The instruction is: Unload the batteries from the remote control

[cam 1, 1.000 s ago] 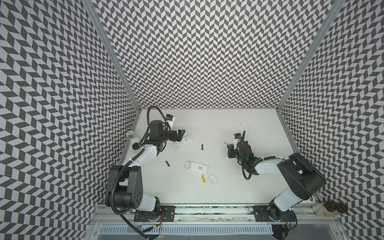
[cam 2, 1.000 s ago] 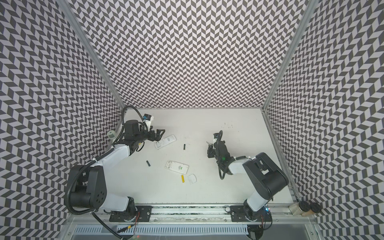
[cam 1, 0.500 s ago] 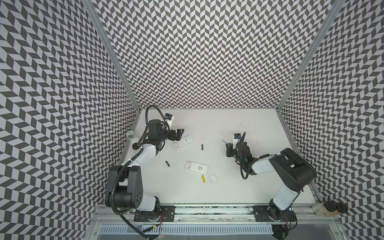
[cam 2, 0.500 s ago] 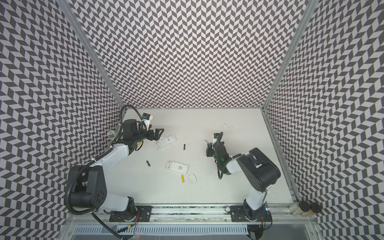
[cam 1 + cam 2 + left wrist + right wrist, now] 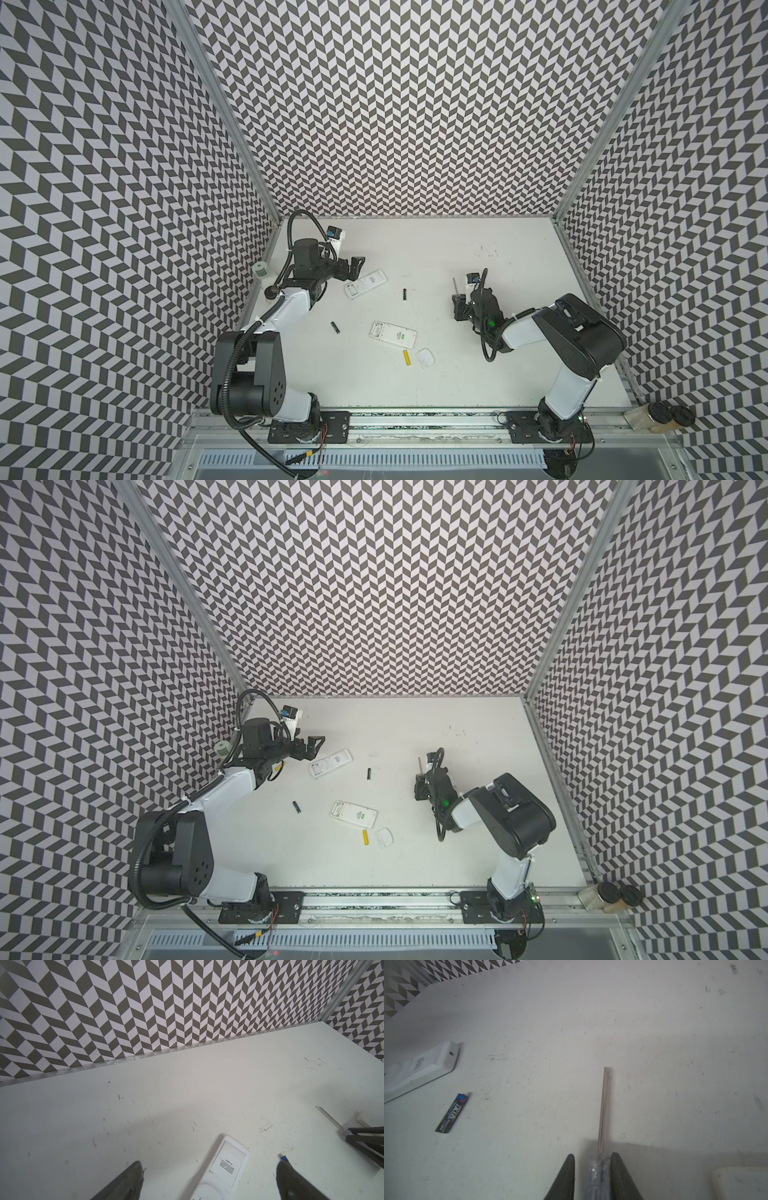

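One black battery (image 5: 404,294) lies just beside the far remote (image 5: 365,284). A second black battery (image 5: 335,327) and a yellow battery (image 5: 407,357) lie near the near remote (image 5: 393,334), all loose on the table (image 5: 457,382). The right gripper (image 5: 592,1155) has just slackened, its fingers slightly parted around the screwdriver (image 5: 604,1109) handle, which suggests the prying is done. The left gripper (image 5: 209,1164) hovers over the far remote, fingers spread wide.
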### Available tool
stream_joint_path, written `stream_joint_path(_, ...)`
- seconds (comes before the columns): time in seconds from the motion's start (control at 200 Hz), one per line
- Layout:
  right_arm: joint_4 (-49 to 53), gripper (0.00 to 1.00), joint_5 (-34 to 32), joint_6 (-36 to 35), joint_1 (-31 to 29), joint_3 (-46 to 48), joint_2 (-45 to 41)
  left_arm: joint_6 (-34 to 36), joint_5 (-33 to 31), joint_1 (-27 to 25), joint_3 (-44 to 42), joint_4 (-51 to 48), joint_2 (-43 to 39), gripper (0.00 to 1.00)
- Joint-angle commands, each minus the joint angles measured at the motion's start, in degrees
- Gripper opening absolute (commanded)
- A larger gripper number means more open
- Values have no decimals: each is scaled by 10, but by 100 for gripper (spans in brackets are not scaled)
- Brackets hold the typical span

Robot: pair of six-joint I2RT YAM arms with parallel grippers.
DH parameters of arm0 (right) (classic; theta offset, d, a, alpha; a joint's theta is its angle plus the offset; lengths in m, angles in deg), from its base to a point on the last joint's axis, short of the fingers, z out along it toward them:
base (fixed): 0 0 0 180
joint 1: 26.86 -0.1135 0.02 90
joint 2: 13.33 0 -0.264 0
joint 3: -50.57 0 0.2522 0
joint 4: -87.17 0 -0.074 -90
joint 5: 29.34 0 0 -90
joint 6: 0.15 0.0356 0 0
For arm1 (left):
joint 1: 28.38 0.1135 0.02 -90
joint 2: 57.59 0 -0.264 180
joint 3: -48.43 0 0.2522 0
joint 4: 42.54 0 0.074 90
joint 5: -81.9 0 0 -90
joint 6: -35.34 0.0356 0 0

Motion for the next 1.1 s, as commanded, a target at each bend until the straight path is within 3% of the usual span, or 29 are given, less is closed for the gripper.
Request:
stream_joint_path(0.0, 3, 30, -2, -7, 3, -1, -27, 9, 7, 4, 7, 5, -19, 100)
stream_joint_path(0.165, 25, 32, -4, -20, 3, -11, -70, 9, 3, 7, -3, 12, -23, 100)
stream_joint_path(0.491, 94, 42, -43, -82, 3, -16, -240, 15, 5, 11, -5, 14, -28, 100)
stream_joint_path(0.851, 145, 74, -104, -148, 3, 15, -394, 19, -4, 13, -23, 39, -26, 100)
stream_joint_path(1.091, 141, 92, -117, -178, 6, 38, -461, 63, -40, 13, -12, 28, -32, 100)
